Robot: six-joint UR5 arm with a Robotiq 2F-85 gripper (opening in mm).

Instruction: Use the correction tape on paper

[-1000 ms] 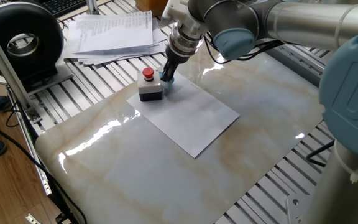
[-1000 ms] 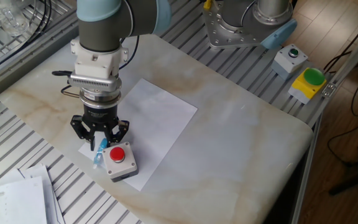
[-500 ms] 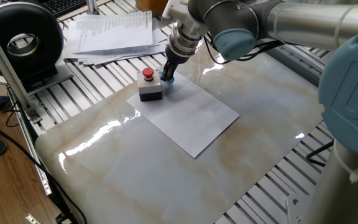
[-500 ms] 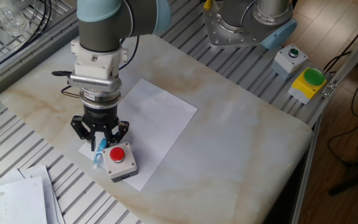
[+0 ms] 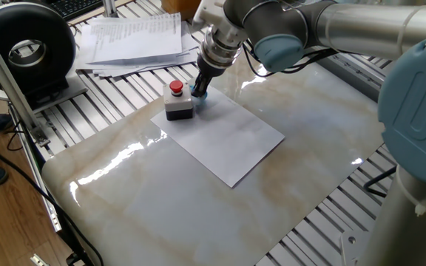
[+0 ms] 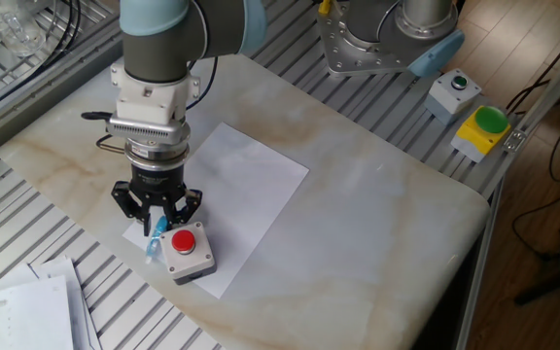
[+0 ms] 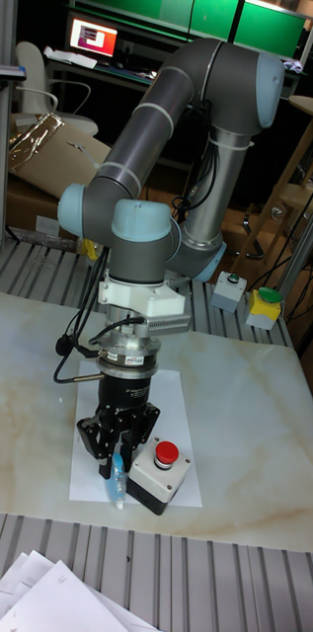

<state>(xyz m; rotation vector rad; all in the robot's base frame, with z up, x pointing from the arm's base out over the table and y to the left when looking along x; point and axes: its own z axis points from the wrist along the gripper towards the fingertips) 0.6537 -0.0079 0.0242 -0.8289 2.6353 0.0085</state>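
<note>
The white paper (image 5: 231, 140) (image 6: 246, 185) (image 7: 87, 472) lies on the marble tabletop. At its corner, the light-blue correction tape (image 5: 201, 99) (image 6: 151, 247) (image 7: 119, 489) stands with its tip down on the sheet. It is right beside the grey box with a red button (image 5: 178, 105) (image 6: 187, 253) (image 7: 162, 472). My gripper (image 5: 198, 89) (image 6: 156, 227) (image 7: 117, 464) points down at a slant, with its fingers shut on the upper part of the correction tape. The part of the tape between the fingers is partly hidden.
A stack of printed pages (image 5: 132, 37) (image 6: 17, 311) (image 7: 47, 597) lies off the marble slab near the tape. A black round device (image 5: 28, 48) stands beside it. Two more button boxes (image 6: 479, 122) (image 7: 250, 301) sit beyond the far edge, by the arm's base.
</note>
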